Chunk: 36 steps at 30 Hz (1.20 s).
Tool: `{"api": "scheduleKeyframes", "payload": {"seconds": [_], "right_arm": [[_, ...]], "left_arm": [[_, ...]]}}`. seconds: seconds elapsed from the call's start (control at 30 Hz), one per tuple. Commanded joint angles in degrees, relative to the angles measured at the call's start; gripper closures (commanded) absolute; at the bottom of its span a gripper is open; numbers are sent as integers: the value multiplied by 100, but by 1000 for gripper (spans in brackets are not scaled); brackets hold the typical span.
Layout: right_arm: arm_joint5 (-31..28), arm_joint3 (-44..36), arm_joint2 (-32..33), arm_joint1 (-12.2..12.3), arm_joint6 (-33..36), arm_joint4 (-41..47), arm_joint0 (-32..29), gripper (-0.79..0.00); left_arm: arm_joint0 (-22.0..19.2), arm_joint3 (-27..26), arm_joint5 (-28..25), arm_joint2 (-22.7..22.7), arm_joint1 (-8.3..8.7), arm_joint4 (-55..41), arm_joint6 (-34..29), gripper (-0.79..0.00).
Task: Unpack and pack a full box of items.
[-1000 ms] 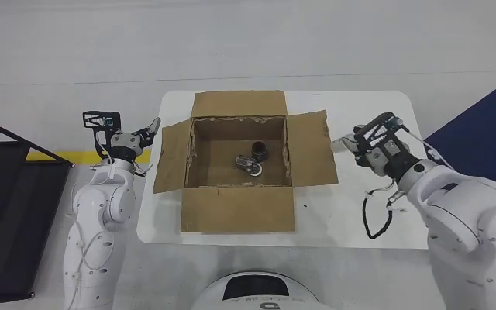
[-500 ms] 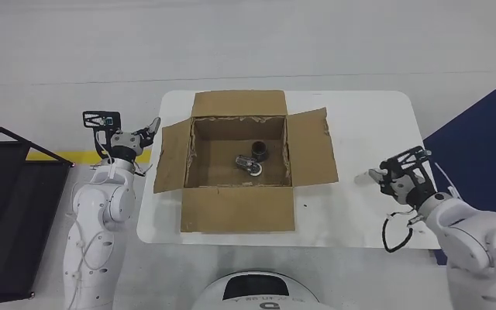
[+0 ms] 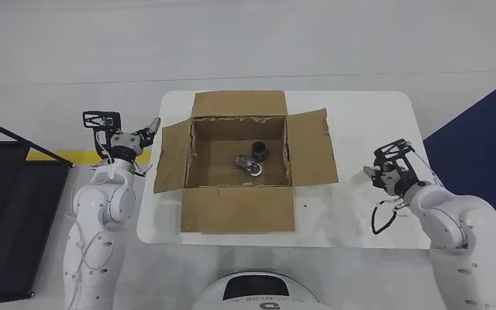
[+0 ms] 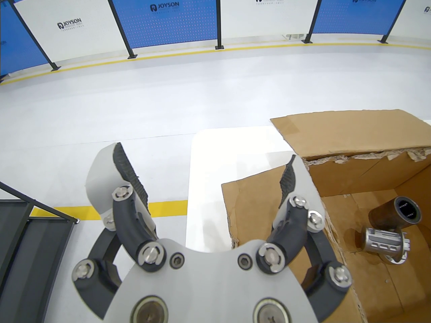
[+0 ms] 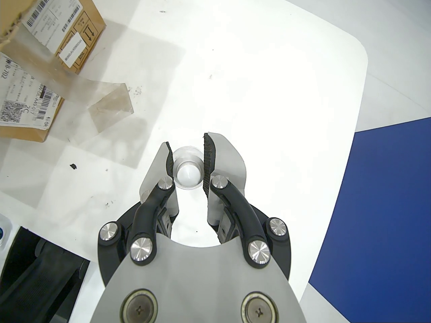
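Nearest in, the right gripper has its fingers closed in on a small clear plastic cup-like piece, one pad pressed to each side of its wall, above the bare white table and well to the right of the box. I can't tell whether the piece is sitting on the tabletop or held just clear of it. It looks like thin clear plastic, so I'd expect it to be light and easily squashed. The hold across the outer wall looks right, but it wants a gentle squeeze so the piece isn't crushed. Just past it, a loose strip of clear tape trails from the box onto the table. On to the box itself, open with all four flaps laid out, and two pieces lying together on its floor: a silver part and, touching it on the far side, a dark tube. Both look hard, smooth and likely to roll, so across the barrel is where I'd take them. Off at the far left, the left gripper hangs beside the left flap, fingers spread wide with nothing between them.
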Motion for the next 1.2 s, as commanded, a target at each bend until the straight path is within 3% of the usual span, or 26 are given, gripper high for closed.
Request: {"api": "scheduleKeyframes", "payload": {"seconds": [0.0,0.2,0.27,0.3,0.4,0.47,0.53,0.7,0.83,0.93,1.0,1.17], "right_arm": [[41,57,-126,1,85,-22,93,0],[5,323,-238,22,272,85,353,0],[4,356,-251,27,304,144,403,-246],[8,366,-253,31,329,159,422,-329],[16,355,-261,41,407,200,470,-388],[21,336,-271,48,467,221,495,-480],[31,326,-284,55,524,241,523,-391],[38,354,-339,70,589,271,599,-409],[65,297,-327,79,551,315,611,-520],[77,227,-288,90,573,337,614,-536],[106,122,-213,92,444,429,604,-606],[65,-597,337,62,-710,821,182,-754]], "left_arm": [[0,0,0,0,0,0,0,-785],[0,0,0,0,0,0,0,-785],[0,0,0,0,0,0,0,-785],[0,0,0,0,0,0,0,-785],[0,0,0,0,0,0,0,-785],[0,0,0,0,0,0,0,-785],[0,0,0,0,0,0,0,-785],[0,0,0,0,0,0,0,-785],[0,0,0,0,0,0,0,-785],[0,0,0,0,0,0,0,-785],[0,0,0,0,0,0,0,-785],[0,0,0,0,0,0,0,-785]]}}
